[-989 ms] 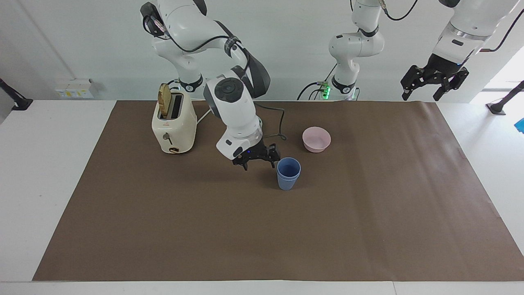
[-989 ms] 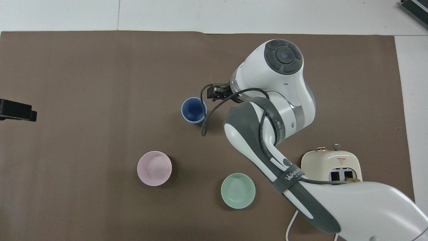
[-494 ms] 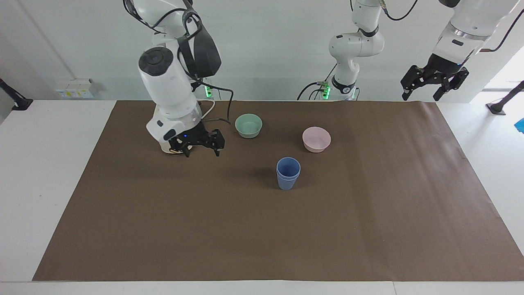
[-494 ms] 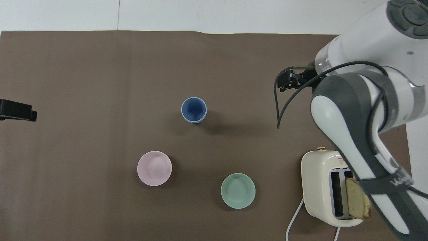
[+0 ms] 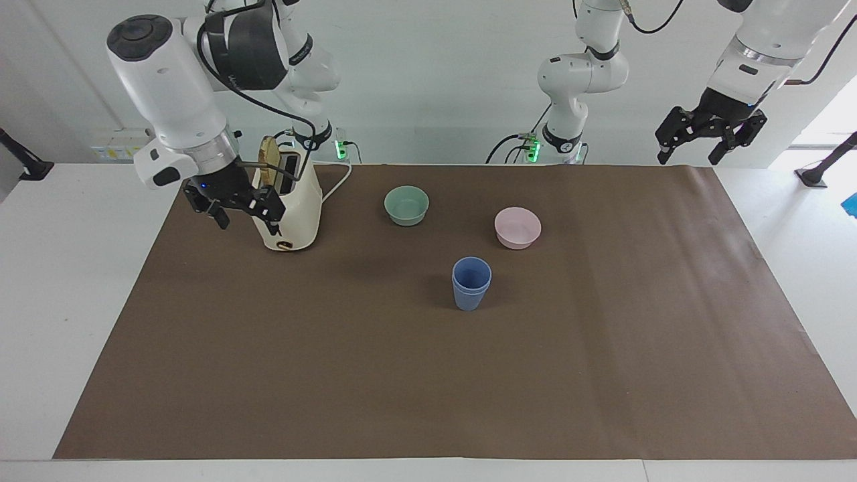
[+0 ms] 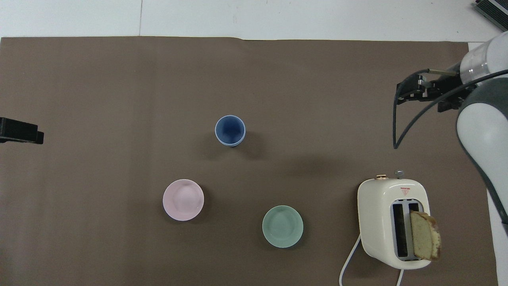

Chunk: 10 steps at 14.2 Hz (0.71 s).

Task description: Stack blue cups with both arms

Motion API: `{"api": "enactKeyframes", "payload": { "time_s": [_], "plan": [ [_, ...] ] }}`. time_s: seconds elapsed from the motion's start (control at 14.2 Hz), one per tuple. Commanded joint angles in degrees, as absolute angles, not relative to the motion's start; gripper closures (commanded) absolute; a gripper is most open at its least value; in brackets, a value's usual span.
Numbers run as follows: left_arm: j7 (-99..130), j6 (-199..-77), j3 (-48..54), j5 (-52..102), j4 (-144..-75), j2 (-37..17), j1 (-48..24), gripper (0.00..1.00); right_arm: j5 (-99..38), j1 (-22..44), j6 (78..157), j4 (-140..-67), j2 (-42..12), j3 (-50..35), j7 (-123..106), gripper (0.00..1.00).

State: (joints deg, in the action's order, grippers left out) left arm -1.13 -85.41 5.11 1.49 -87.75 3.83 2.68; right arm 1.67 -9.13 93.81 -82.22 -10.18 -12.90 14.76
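Observation:
Two blue cups (image 5: 471, 283) stand nested one in the other, upright in the middle of the brown mat; the overhead view looks down into the blue cups (image 6: 230, 130). My right gripper (image 5: 246, 215) hangs open and empty over the mat's edge beside the toaster, well away from the cups. In the overhead view the right gripper (image 6: 409, 92) shows at the right arm's end of the table. My left gripper (image 5: 696, 151) waits, raised and open, holding nothing, over the mat's corner at the left arm's end. Only a black tip of the left gripper (image 6: 20, 132) shows from above.
A pink bowl (image 5: 517, 227) and a green bowl (image 5: 406, 205) sit nearer to the robots than the cups. A cream toaster (image 5: 289, 207) with a slice of bread (image 6: 424, 235) in one slot stands at the right arm's end, its cord trailing back.
My right gripper has swung away from beside the blue cups to the right arm's end of the table and risen, uncovering the green bowl. The cups and the left arm have not moved.

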Motion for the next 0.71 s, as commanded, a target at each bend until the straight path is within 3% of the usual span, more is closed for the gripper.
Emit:
{"api": "enactKeyframes", "payload": {
  "time_s": [0.0,0.64],
  "plan": [
    [-0.7,-86.0,5.4,2.1,-88.9,4.7,3.3,0.0,3.2,-11.4,91.9,-83.2,-7.8,-13.4,12.3,0.0],
    [-0.7,-86.0,5.4,2.1,-88.9,4.7,3.3,0.0,2.8,-12.4,90.6,-83.1,-5.8,-13.0,12.0,0.0]
  ]
}}
